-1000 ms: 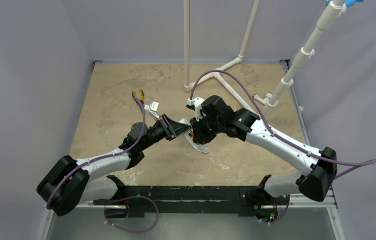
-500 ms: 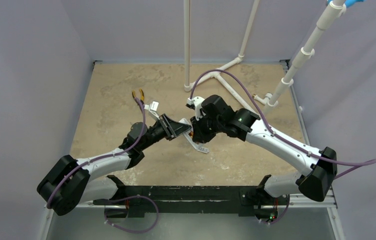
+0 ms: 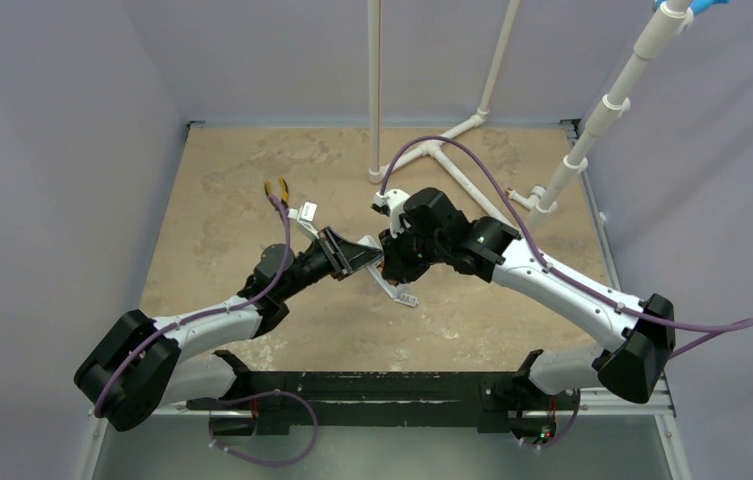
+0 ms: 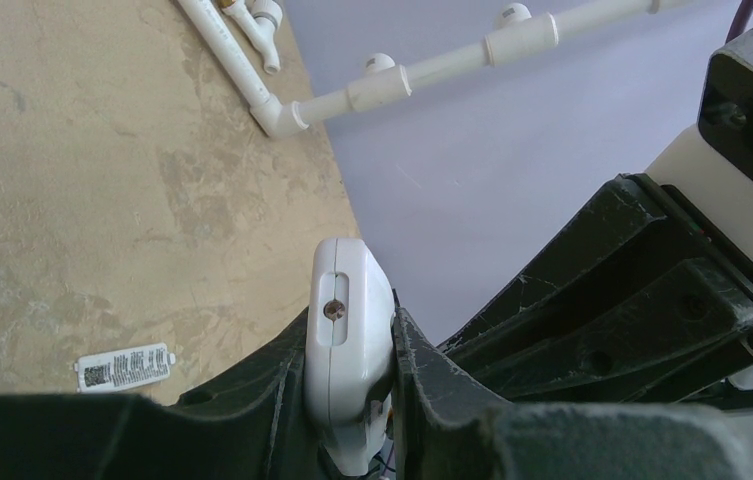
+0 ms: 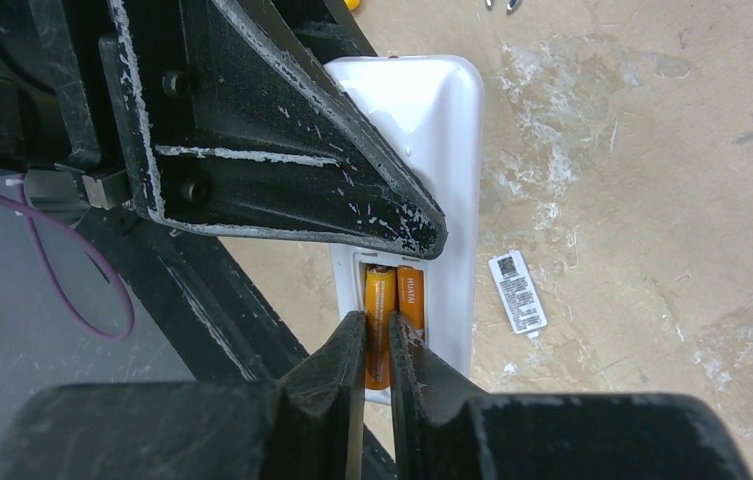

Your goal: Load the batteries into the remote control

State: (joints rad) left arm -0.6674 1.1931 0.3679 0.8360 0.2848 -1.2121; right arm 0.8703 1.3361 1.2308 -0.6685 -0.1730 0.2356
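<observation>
My left gripper (image 3: 364, 257) is shut on the white remote control (image 3: 393, 287) and holds it above the table. In the left wrist view the remote (image 4: 344, 270) stands edge-on between the fingers of the left gripper (image 4: 349, 318). In the right wrist view the remote's back (image 5: 447, 150) faces up with its recess open. Two orange batteries lie side by side in it. My right gripper (image 5: 377, 320) is closed around the left battery (image 5: 380, 290), beside the second battery (image 5: 410, 295). In the top view the right gripper (image 3: 386, 266) meets the left one over the remote.
The small white cover plate with a label (image 5: 517, 291) lies on the tan table, also in the left wrist view (image 4: 124, 366) and the top view (image 3: 307, 212). Yellow-handled pliers (image 3: 277, 188) lie far left. White pipe stands (image 3: 452, 160) rise at the back.
The right gripper has shifted very slightly toward the far side. The left grip is unchanged; the right gripper has closed a little further.
</observation>
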